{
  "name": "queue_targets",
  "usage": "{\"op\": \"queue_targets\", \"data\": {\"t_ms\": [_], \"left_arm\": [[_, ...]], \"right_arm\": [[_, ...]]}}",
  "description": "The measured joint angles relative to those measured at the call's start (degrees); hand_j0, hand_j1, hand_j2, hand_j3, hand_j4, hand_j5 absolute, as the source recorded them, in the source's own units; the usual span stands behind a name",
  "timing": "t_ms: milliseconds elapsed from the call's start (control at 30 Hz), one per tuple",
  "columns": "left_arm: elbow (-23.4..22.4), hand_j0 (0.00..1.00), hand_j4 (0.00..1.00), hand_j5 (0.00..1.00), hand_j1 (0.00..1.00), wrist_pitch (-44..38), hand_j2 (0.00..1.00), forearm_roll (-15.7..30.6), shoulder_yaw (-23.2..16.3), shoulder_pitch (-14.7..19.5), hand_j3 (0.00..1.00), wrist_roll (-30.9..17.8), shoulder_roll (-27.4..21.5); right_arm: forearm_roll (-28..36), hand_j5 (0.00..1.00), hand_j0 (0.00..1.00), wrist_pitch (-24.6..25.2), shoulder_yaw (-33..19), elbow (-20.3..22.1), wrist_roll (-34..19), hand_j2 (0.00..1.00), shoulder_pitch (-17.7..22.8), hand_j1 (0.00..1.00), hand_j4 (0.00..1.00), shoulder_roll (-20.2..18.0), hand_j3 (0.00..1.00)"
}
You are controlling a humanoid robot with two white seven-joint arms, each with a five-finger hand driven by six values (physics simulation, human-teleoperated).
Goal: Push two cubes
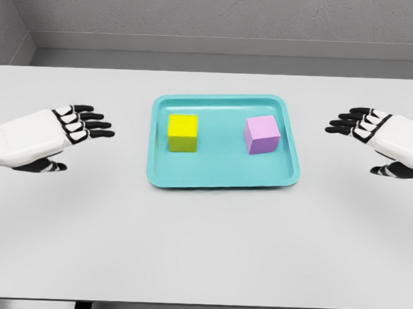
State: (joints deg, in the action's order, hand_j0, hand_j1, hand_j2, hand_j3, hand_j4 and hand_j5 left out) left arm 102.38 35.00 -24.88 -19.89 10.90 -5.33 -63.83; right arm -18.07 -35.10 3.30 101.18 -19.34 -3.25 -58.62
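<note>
A yellow cube (183,132) sits in the left half of a teal tray (222,179) at the table's middle. A pink-purple cube (261,135) sits in the tray's right half, apart from the yellow one. My left hand (85,123) hovers left of the tray, fingers stretched toward it and holding nothing. On the other side my right hand (353,124) is held level with the pink cube, fingers extended toward the tray, also empty. Neither hand touches the tray or a cube.
The tray rests on a white table (203,249) that runs to the front edge. A grey wall stands behind the table's far edge.
</note>
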Motion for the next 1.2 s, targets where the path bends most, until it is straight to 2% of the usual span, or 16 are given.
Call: {"op": "queue_targets", "data": {"t_ms": [100,200,267,333,433,467,533,667,733,800,867,900,933,967,1133,1200], "left_arm": [[-0.11,0.84,0.84,0.84,0.84,0.02,0.84,-2.04,0.27,0.09,0.84,-1.15,-0.07],[-0.34,0.78,0.78,0.78,0.78,0.03,0.78,-3.37,0.43,0.53,0.78,-1.57,-0.08],[-0.56,0.76,0.76,0.76,0.76,0.04,0.76,-4.07,0.47,0.62,0.76,-1.82,-0.03],[-0.82,0.76,0.76,0.76,0.76,0.04,0.76,-4.68,0.42,0.69,0.76,-1.99,0.26],[-1.7,0.76,0.76,0.76,0.76,0.04,0.76,-6.32,0.31,1.41,0.76,-2.14,2.09],[-2.07,0.76,0.76,0.76,0.76,0.04,0.76,-6.91,0.19,1.49,0.76,-2.17,2.73],[-2.84,0.76,0.76,0.76,0.76,0.04,0.76,-8.68,0.07,2.63,0.76,-2.21,4.57],[-3.87,0.77,0.77,0.77,0.77,0.04,0.77,-11.18,-0.09,3.78,0.77,-2.85,7.08],[-4.42,0.77,0.77,0.77,0.77,0.04,0.77,-11.63,-0.15,4.48,0.77,-3.74,8.32],[-4.79,0.77,0.77,0.77,0.77,0.04,0.77,-12.07,-0.2,5.18,0.77,-4.22,9.0],[-5.21,0.77,0.77,0.77,0.77,0.04,0.77,-12.81,-0.28,6.06,0.77,-5.16,9.81],[-5.57,0.77,0.77,0.77,0.77,0.04,0.77,-13.04,-0.72,7.99,0.77,-5.67,10.23],[-6.15,0.77,0.77,0.77,0.77,0.03,0.77,-13.18,-1.8,10.98,0.77,-6.25,10.64],[-6.87,0.77,0.77,0.77,0.77,0.03,0.77,-13.29,-3.1,12.3,0.77,-6.77,11.19],[-9.31,0.78,0.78,0.78,0.78,0.07,0.78,-13.66,-6.46,12.74,0.78,-8.75,13.51],[-10.03,0.78,0.78,0.78,0.78,0.07,0.78,-13.67,-6.9,13.1,0.78,-9.67,14.32]], "right_arm": [[2.87,1.0,1.0,-0.01,0.16,0.04,0.47,1.0,0.79,1.0,1.0,-0.92,1.0],[10.47,1.0,1.0,0.0,0.81,0.05,2.57,1.0,1.14,1.0,1.0,-2.88,1.0],[12.74,1.0,1.0,0.02,1.08,0.07,3.39,1.0,0.26,1.0,1.0,-3.64,1.0],[12.1,1.0,1.0,0.06,1.16,0.11,-0.67,1.0,-5.53,1.0,1.0,-3.92,1.0],[9.89,1.0,1.0,-0.1,1.93,0.14,-10.1,1.0,-17.4,1.0,1.0,-2.36,1.0],[9.19,1.0,1.0,0.1,3.45,0.14,-11.63,1.0,-21.26,1.0,1.0,-1.98,1.0],[6.42,1.0,1.0,0.07,8.18,0.14,-13.6,1.0,-26.27,1.0,1.0,-1.27,1.0],[-3.59,0.83,0.83,-0.04,14.77,0.01,-15.14,0.83,-26.54,0.83,0.83,3.11,0.83],[-6.89,0.82,0.82,-0.05,16.69,-0.48,-15.41,0.82,-27.24,0.82,0.82,4.82,0.82],[-8.44,0.82,0.82,0.03,18.96,-3.19,-15.53,0.82,-32.51,0.82,0.82,6.25,0.82],[-9.17,0.82,0.82,0.08,23.65,-9.18,-15.59,0.82,-39.55,0.82,0.82,8.29,0.82],[-9.43,0.82,0.82,0.04,25.66,-11.57,-15.62,0.82,-40.34,0.82,0.82,9.04,0.82],[-9.59,0.76,0.76,0.01,27.11,-13.31,-15.64,0.76,-40.96,0.76,0.76,9.53,0.76],[-9.74,0.74,0.74,-0.03,28.19,-14.72,-15.66,0.74,-40.87,0.74,0.74,9.89,0.74],[-10.14,0.59,0.59,-0.05,32.0,-22.65,-15.68,0.59,-42.54,0.59,0.59,11.03,0.59],[-10.28,0.59,0.59,-0.05,32.69,-24.65,-15.68,0.59,-42.54,0.59,0.59,11.24,0.59]]}}
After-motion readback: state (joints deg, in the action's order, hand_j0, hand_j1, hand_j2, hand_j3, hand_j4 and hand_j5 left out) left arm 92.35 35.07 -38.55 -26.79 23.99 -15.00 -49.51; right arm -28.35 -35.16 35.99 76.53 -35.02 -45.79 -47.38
